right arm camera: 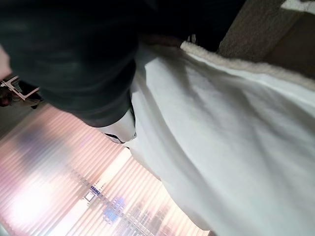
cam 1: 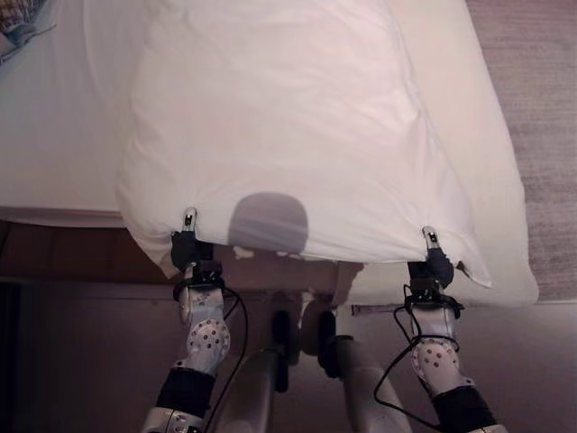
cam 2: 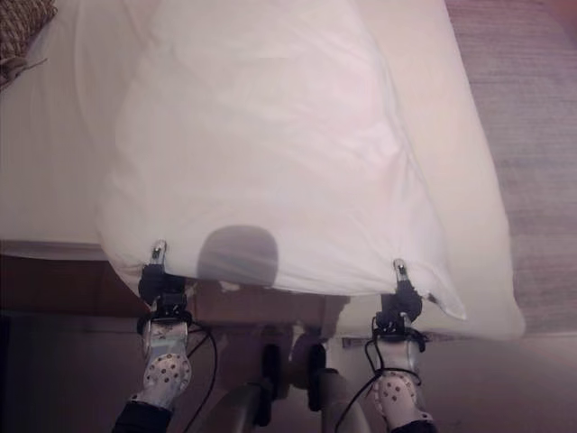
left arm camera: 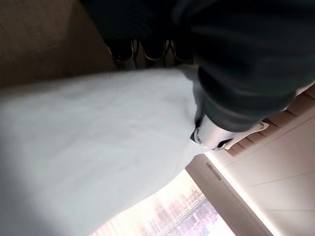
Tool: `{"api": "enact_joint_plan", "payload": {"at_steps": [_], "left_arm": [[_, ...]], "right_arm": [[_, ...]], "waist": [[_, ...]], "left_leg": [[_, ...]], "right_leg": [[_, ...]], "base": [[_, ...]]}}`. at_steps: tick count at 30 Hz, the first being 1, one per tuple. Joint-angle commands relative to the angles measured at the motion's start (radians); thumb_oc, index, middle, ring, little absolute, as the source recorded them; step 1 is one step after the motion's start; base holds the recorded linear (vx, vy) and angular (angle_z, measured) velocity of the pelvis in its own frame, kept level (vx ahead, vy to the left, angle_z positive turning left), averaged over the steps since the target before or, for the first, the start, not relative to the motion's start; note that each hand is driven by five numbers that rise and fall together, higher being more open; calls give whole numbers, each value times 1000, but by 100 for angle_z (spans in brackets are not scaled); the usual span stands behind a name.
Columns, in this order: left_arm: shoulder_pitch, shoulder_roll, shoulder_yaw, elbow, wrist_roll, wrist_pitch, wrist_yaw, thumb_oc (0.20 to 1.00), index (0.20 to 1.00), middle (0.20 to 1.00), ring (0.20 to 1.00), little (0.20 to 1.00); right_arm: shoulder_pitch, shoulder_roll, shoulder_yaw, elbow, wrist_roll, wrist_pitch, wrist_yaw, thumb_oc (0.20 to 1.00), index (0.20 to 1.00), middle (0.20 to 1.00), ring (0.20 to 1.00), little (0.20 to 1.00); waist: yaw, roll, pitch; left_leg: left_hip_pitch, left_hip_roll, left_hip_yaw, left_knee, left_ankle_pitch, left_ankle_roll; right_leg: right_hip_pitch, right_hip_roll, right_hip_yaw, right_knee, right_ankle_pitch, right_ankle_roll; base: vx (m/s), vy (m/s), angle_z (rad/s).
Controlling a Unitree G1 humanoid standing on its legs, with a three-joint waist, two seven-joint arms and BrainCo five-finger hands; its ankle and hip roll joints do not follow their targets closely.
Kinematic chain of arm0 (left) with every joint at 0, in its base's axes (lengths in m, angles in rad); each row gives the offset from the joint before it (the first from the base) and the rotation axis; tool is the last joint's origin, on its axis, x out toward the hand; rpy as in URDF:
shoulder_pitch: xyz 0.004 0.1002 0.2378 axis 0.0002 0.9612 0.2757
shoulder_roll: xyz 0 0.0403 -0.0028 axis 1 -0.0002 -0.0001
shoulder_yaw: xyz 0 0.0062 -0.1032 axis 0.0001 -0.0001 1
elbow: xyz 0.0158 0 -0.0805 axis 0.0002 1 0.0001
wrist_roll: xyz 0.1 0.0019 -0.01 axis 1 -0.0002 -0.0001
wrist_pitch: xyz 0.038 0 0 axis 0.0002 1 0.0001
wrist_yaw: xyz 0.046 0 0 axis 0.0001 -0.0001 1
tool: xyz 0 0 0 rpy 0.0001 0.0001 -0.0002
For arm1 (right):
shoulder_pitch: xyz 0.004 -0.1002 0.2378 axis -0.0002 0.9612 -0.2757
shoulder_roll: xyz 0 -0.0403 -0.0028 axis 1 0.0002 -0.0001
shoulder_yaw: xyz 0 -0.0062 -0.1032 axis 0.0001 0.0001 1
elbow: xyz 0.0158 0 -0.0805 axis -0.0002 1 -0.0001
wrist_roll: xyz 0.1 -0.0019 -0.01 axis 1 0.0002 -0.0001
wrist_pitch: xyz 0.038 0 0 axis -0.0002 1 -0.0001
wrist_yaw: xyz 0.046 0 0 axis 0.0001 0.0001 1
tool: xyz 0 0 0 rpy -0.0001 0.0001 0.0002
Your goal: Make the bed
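A large white pillow (cam 1: pixel 279 135) lies lengthwise over the white-sheeted bed (cam 1: pixel 54 135), and its near edge hangs past the bed's front. My left hand (cam 1: pixel 187 251) grips the near left corner, thumb on top and fingers curled beneath. The near right corner is pinched the same way by my right hand (cam 1: pixel 433 266). Up close, the left wrist view has the thumb (left arm camera: pixel 211 135) pressed on the white cloth (left arm camera: pixel 88 147). In the right wrist view the thumb (right arm camera: pixel 120 130) rests against the pillow (right arm camera: pixel 236 147).
A patterned cushion (cam 2: pixel 22 27) sits on the bed at the far left. Grey carpet (cam 1: pixel 541 108) runs along the bed's right side. The brown bed frame (cam 1: pixel 63 257) shows below the mattress edge at the left.
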Motion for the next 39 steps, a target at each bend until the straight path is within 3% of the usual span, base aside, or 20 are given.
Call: {"api": "enact_joint_plan", "payload": {"at_steps": [1, 5, 8, 10, 13, 15, 17, 18, 21, 22, 24, 26, 27, 28, 29, 30, 33, 34, 35, 39], "left_arm": [[0, 35, 38, -136, 79, -48, -30, 200, 200, 200, 200, 200], [21, 19, 38, -146, 58, -43, -36, 200, 200, 200, 200, 200], [17, -1, 17, -143, 43, -40, -47, 200, 200, 200, 200, 200], [17, -1, 17, -143, 43, -40, -47, 200, 200, 200, 200, 200], [27, -18, 33, -149, 39, -39, -35, 200, 200, 200, 200, 200], [48, -19, 45, -171, 32, -45, -43, 200, 200, 200, 200, 200], [46, -14, 49, -168, 28, -53, -39, 200, 200, 200, 200, 200], [37, -6, 48, -167, 30, -61, -32, 200, 200, 200, 200, 200], [38, -6, 47, -167, 30, -61, -32, 200, 200, 200, 200, 200], [34, 5, 45, -161, 30, -66, -36, 200, 200, 200, 200, 200], [10, 26, 7, -134, 22, -67, -57, 200, 200, 200, 200, 200], [-11, 42, -34, -121, 19, -58, -61, 200, 200, 200, 200, 200], [4, 62, -38, -121, 49, -51, -71, 200, 200, 200, 200, 200], [5, 62, -38, -121, 50, -51, -70, 200, 200, 200, 200, 200], [48, 78, -27, -140, 54, -36, -81, 200, 200, 200, 200, 200], [49, 78, -26, -141, 54, -36, -81, 200, 200, 200, 200, 200], [53, 74, -27, -146, 53, -24, -80, 200, 200, 200, 200, 200], [53, 74, -27, -146, 53, -24, -80, 200, 200, 200, 200, 200], [67, 72, -20, -154, 58, -11, -81, 200, 200, 200, 200, 200], [91, 66, -15, -160, 84, 0, -70, 200, 200, 200, 200, 200]], "right_arm": [[-5, -44, -50, -33, -58, -73, 10, 200, 200, 200, 200, 200], [1, -46, -59, -15, -46, -72, 6, 200, 200, 200, 200, 200], [1, -66, -87, -10, -56, -80, -17, 200, 200, 200, 200, 200], [1, -66, -87, -10, -56, -80, -17, 200, 200, 200, 200, 200], [-13, -62, -76, 17, -58, -74, -21, 200, 200, 200, 200, 200], [-20, -66, -62, 25, -58, -69, -12, 200, 200, 200, 200, 200], [-21, -61, -64, 37, -45, -79, -10, 200, 200, 200, 200, 200], [-25, -52, -73, 47, -35, -91, -21, 200, 200, 200, 200, 200], [-25, -52, -73, 47, -35, -91, -21, 200, 200, 200, 200, 200], [-31, -49, -73, 51, -31, -95, -24, 200, 200, 200, 200, 200], [-30, -41, -79, 41, -46, -86, -30, 200, 200, 200, 200, 200], [-30, -25, -72, 36, -68, -82, -49, 200, 200, 200, 200, 200], [-37, -9, -65, 33, -78, -72, -47, 200, 200, 200, 200, 200], [-36, -9, -64, 32, -78, -72, -48, 200, 200, 200, 200, 200], [-56, 6, -38, 45, -94, -54, -29, 200, 200, 200, 200, 200], [-55, 7, -37, 45, -95, -54, -30, 200, 200, 200, 200, 200], [-54, 11, -24, 37, -55, -54, -5, 200, 200, 200, 200, 200], [-54, 11, -24, 37, -54, -55, -4, 200, 200, 200, 200, 200], [-49, 7, -24, 42, -50, -55, 3, 200, 200, 200, 200, 200], [-13, 0, -12, 26, -36, -55, 25, 200, 200, 200, 200, 200]], "waist": [[-1, 1, -65], [-1, 16, -78], [-10, 39, -42], [-11, 39, -42], [-4, 24, -45], [20, -10, -43], [29, -18, -51], [37, -11, -64], [36, -11, -64], [39, -6, -68], [31, -11, -54], [18, -12, -50], [14, -18, -66], [14, -17, -66], [42, -25, -86], [41, -25, -87], [31, -32, -94], [30, -34, -97], [33, -38, -97], [26, -52, -94]], "left_leg": [[-12, -17, 0, -6, -31, -50], [-12, -9, 11, -9, -23, -53], [-101, 23, 37, 189, 71, -177], [-102, 23, 36, 190, 70, -177], [-95, 60, 40, 205, 16, -132], [-94, 139, -62, 153, 0, -107], [-61, 206, -152, 17, 75, -116], [-32, 276, -206, -101, 149, -142], [-26, 277, -206, -112, 154, -143], [-1, 282, -223, -130, 130, -152], [-50, 186, -172, 22, 15, -151], [-97, 128, -126, 131, -43, -139], [-105, 97, -96, 160, -79, -107], [-106, 98, -96, 163, -81, -107], [-98, 91, -58, 172, -108, -86], [-98, 90, -58, 172, -107, -86], [-63, 56, -43, 100, -80, -63], [-65, 54, -43, 97, -76, -63], [-35, 33, -27, 41, -63, -59], [29, -5, -13, -70, -23, -64]], "right_leg": [[7, 13, 16, -121, 120, 101], [35, 16, 18, -165, 123, 95], [73, -8, -23, -168, 96, 65], [73, -8, -23, -168, 96, 65], [48, -13, -28, -111, 85, 64], [32, -42, 7, -75, 70, 70], [15, -55, 16, -50, 54, 74], [4, -66, 29, -31, 40, 90], [5, -66, 27, -31, 39, 89], [10, -94, 31, -38, 49, 117], [65, -209, 30, -133, 139, 175], [115, -279, 22, -250, 255, 194], [135, -335, 10, -353, 358, 188], [137, -334, 9, -357, 360, 189], [144, -353, -84, -409, 419, 199], [145, -353, -85, -411, 420, 199], [112, -226, -53, -301, 249, 158], [107, -228, -52, -299, 249, 158], [89, -130, -70, -223, 173, 135], [77, 0, -56, -172, 118, 110]], "base": [[-45, -26, -6], [2, -87, -6], [-61, -122, 29], [-29, -50, 47], [-19, -40, 0], [9, 92, -10], [57, 265, -26], [70, 321, 1], [26, 184, 12], [27, 676, -2], [32, 833, 16], [62, 743, 49], [66, 648, 47], [114, 771, 38], [68, 344, 12], [76, 514, -31], [6, 356, -43], [-25, 370, -12], [-32, 313, -6], [-12, 186, -24]]}}
